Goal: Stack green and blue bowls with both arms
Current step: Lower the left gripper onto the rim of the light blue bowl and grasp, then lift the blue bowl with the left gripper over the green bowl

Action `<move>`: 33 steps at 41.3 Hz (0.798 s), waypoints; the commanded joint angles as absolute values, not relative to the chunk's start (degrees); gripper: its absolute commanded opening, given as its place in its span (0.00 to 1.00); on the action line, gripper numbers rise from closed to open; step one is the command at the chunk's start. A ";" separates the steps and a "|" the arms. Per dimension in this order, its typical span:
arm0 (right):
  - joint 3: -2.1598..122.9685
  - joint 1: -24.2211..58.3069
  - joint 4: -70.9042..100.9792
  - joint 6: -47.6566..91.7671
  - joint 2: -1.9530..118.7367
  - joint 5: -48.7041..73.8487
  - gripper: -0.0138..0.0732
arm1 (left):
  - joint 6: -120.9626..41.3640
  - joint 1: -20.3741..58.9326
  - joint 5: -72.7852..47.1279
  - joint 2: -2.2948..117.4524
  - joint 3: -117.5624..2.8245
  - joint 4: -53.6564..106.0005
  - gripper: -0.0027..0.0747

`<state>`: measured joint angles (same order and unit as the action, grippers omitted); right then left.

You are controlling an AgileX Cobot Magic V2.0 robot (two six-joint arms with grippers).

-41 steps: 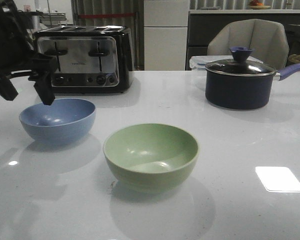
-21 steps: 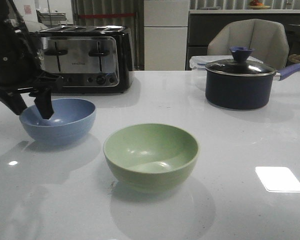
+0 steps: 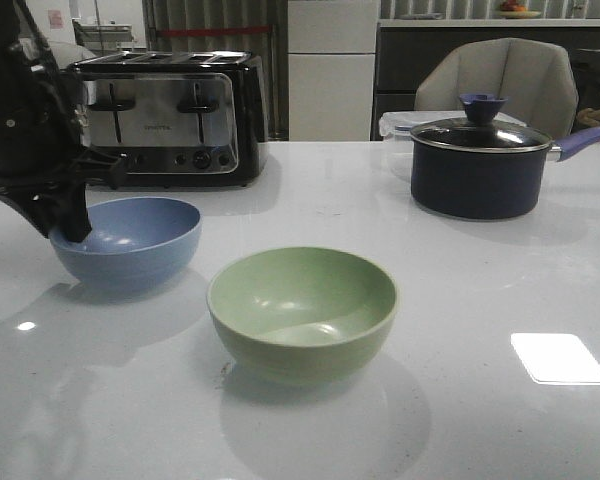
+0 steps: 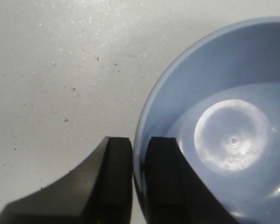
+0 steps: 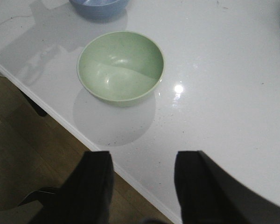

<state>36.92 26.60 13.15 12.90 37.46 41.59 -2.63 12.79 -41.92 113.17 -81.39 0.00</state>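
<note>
My left gripper [image 3: 68, 222] is clamped on the blue bowl's [image 3: 130, 243] rim — my right is apart over the table's near edge.

Front view: the blue bowl sits on the white table [image 3: 480, 300] in front of the toaster [image 3: 165, 118], my fingers pinching its left rim; the green bowl [image 3: 302, 312] stands apart, nearer the camera, with the dark pot [image 3: 477, 165] well behind. Left wrist view: one finger [image 4: 114, 182] is outside the blue bowl [image 4: 224, 135], one inside, the wall between them. Right wrist view: my right gripper [image 5: 142, 186] hangs wide — the green bowl [image 5: 120, 65] lies beyond it.
</note>
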 commanded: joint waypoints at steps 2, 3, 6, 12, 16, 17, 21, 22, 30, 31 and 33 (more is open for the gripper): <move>38.44 26.52 13.32 13.60 37.40 37.97 0.65 | -2.14 13.01 -41.22 110.70 -83.06 0.00 0.24; 38.44 26.52 13.32 13.60 37.40 37.97 0.65 | -2.14 13.01 -41.33 110.70 -83.06 0.00 0.23; 38.44 26.52 13.32 13.60 37.40 37.97 0.65 | -2.14 13.01 -41.47 110.70 -83.06 0.00 0.15; 38.44 26.52 13.32 13.60 37.40 37.97 0.65 | -2.54 13.12 -43.09 110.07 -83.33 0.40 0.16; 38.44 26.52 13.32 13.60 37.40 37.97 0.65 | -2.78 13.63 -44.79 108.45 -84.25 0.64 0.16; 38.44 26.52 13.32 13.60 37.40 37.97 0.65 | -2.94 13.95 -45.15 107.50 -84.39 0.63 0.16; 38.44 26.52 13.32 13.60 37.40 37.97 0.65 | -4.49 15.82 -45.82 104.16 -84.48 1.11 0.16; 38.44 26.52 13.32 13.60 37.40 37.97 0.65 | -4.91 16.60 -45.82 103.17 -84.48 1.11 0.16; 38.44 26.52 13.32 13.60 37.40 37.97 0.65 | -5.76 23.14 -47.47 97.70 -84.48 1.20 0.16; 38.44 26.52 13.32 13.60 37.40 37.97 0.65 | -5.76 23.91 -47.64 97.33 -84.48 1.20 0.16; 38.44 26.52 13.32 13.60 37.40 37.97 0.65 | -5.76 25.57 -48.22 96.65 -84.48 2.14 0.16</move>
<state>36.92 26.60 13.15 12.90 37.46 41.59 -5.64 22.67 -48.96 101.03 -82.49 0.70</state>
